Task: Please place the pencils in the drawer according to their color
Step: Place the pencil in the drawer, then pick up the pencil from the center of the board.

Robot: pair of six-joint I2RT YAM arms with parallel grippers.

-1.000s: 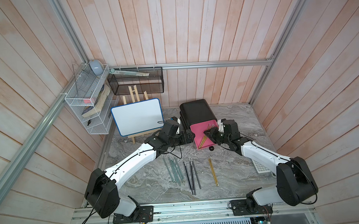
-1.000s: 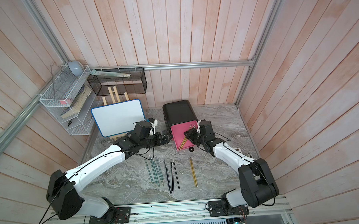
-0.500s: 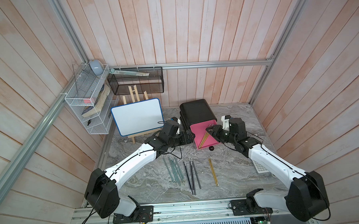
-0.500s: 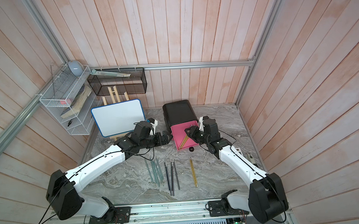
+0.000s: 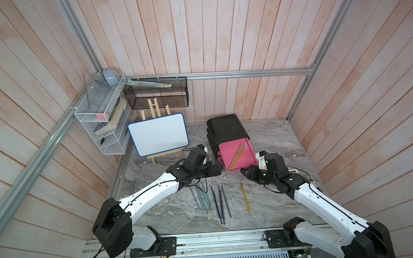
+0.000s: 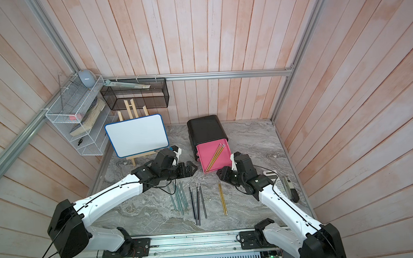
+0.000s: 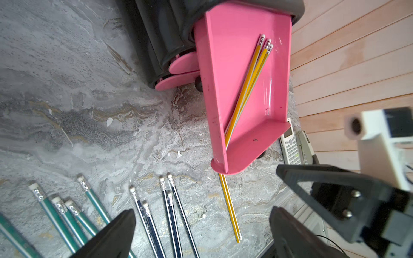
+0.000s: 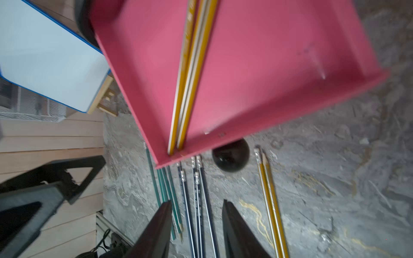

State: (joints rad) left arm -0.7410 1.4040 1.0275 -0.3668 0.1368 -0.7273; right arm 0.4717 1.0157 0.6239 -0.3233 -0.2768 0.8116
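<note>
Now, nearest the front of the bench (image 5: 264,211), two loose yellow pencils (image 5: 245,197) lie side by side, the black pencils (image 5: 219,201) and teal pencils (image 5: 200,197) fanned beside them; the next pick, I judge, should drop straight across the yellow pair near mid-length and pinch both shafts squarely so neither rolls. Just beyond, the right end effector (image 5: 244,171) hangs low by the front corner of the pink tray (image 5: 246,159), forearm stretched forward, tips spread and empty, while the left end effector (image 5: 216,168) reaches in level from the other side, spread wide on nothing. Farthest, that pink tray, pulled out of the drawer (image 5: 224,128), holds three stored yellow pencils (image 5: 236,155), lying diagonally.
</note>
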